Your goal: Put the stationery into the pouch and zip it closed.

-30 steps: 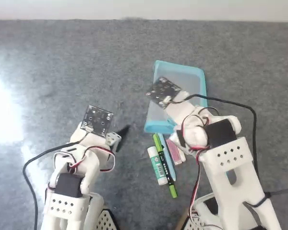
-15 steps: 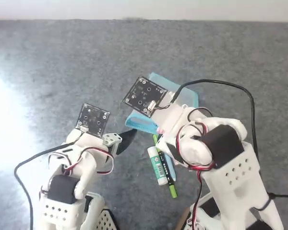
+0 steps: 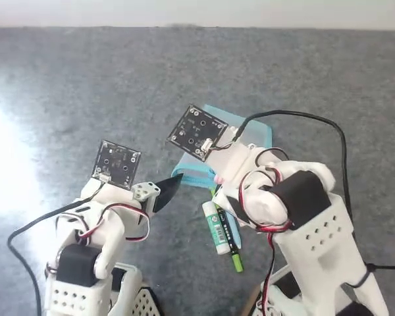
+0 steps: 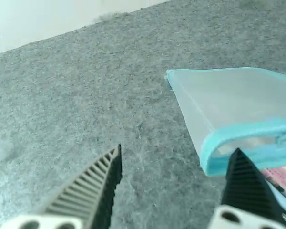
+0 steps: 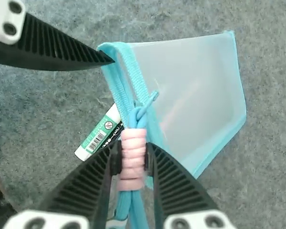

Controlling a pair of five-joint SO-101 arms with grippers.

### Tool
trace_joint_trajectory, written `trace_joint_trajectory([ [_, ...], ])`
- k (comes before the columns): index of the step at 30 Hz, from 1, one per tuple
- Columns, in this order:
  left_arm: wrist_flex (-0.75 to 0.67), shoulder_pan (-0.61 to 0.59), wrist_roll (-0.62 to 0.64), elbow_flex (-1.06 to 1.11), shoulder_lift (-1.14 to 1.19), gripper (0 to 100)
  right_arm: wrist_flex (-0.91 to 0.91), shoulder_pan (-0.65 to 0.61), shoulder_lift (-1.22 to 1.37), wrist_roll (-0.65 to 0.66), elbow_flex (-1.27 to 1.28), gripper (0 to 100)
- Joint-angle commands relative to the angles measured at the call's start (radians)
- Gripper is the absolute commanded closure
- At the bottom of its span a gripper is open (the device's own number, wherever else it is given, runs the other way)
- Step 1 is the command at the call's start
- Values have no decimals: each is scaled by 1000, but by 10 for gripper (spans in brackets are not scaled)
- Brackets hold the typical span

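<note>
Pouch (image 5: 190,90): translucent with a light blue zip edge. It sits mid-table between my two arms, with the mouth end raised and bowed open toward the left arm. A pink ribbed tab (image 5: 133,157) is tied to that edge by a blue cord, and I take it for the zip pull. The right gripper (image 5: 132,144) is clamped on this tab, jaws tight against both sides, and it is holding the mouth up by it.

The left gripper (image 4: 177,151) is spread wide with nothing between its fingers. One tip is at the corner of the mouth, and I can't tell whether it touches.

A glue stick (image 3: 217,228) and a green pen (image 3: 232,247) lie side by side on the grey table (image 3: 85,79). They are just below the pouch mouth, beside the right arm's base. A faint pinkish shade shows through the pouch wall, and I can't tell if it is inside or underneath.

My read on the step: opening and presenting the mouth, loading not begun. For the next move I'd close the left on the near corner of the pouch mouth and move the right, still holding the tab, toward it. The glue stick or pen should later be gripped across its short axis, then fed in lengthwise through the loop of the mouth.

Writing: the glue stick has a green-and-white label with a barcode, its print too small to make out. I see none on the pouch.
</note>
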Motion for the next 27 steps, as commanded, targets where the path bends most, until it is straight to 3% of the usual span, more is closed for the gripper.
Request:
trace_joint_trajectory([
  [1, -68, -6, -6, 10, 11, 662, -27, -7, -4, -11, -11, 991],
  [13, -216, -5, -6, 142, 14, 662, 28, -148, -10, -28, -63, 991],
  [18, -262, 48, -6, 191, 14, 678, 58, -186, -10, -28, -98, 991],
  [27, -267, 41, -21, 191, 8, 968, 61, -133, -10, -20, -51, 991],
])
